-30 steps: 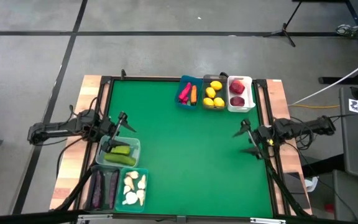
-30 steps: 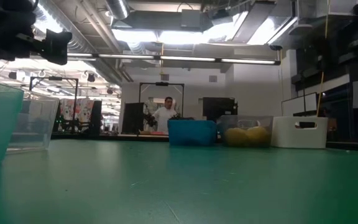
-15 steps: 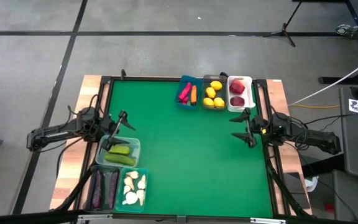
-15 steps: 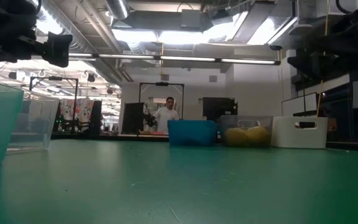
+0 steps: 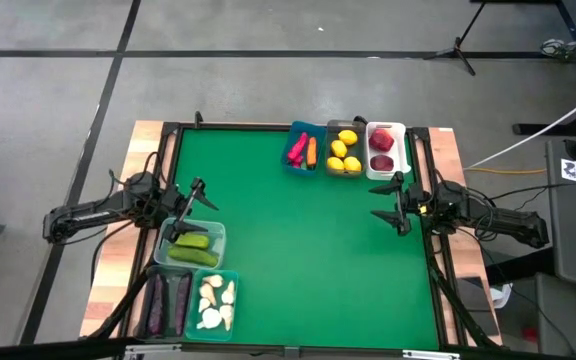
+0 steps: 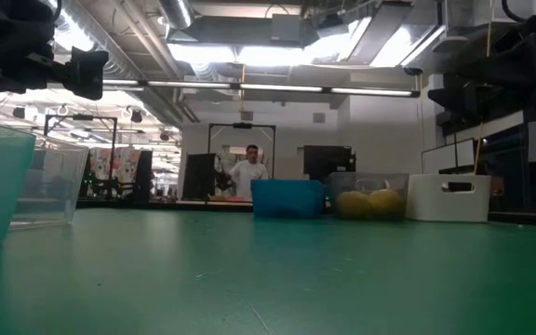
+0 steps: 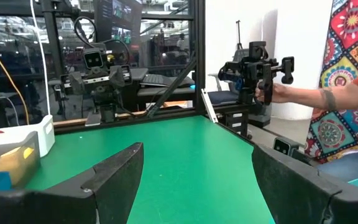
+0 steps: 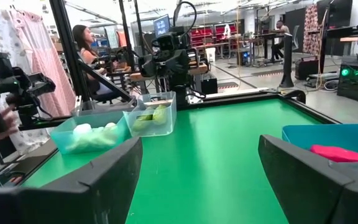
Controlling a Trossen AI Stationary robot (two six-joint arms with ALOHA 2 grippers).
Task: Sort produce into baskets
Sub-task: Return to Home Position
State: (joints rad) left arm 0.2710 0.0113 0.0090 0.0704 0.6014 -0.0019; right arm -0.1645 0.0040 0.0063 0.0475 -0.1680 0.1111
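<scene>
Seeing left gripper (image 5: 200, 198) hanging released, fingers spread wide, over the left side of the green table (image 5: 298, 260), just beside the pale clear bin (image 5: 220, 232)

Spotting right gripper (image 5: 388, 200) likewise spread apart and gripping nothing, over the right side, near the white bin (image 5: 387, 177)

Finding all produce binned: pink pepper (image 5: 295, 150) and carrot (image 5: 311, 151) lying in the blue bin (image 5: 306, 169), lemons (image 5: 340, 150) in the grey-clear bin (image 5: 346, 124), red apples (image 5: 381, 141) in the white bin, these three bins standing side by side along the table edge at the top of the high view

Finding cucumbers (image 5: 193, 243) in the pale clear bin, eggplants (image 5: 158, 298) in the dark bin (image 5: 146, 325) and garlic (image 5: 213, 300) in the teal bin (image 5: 234, 275) right beside it, at the lower left corner

Catching a person's arm (image 7: 334, 96) beyond the table in the left wrist view
</scene>
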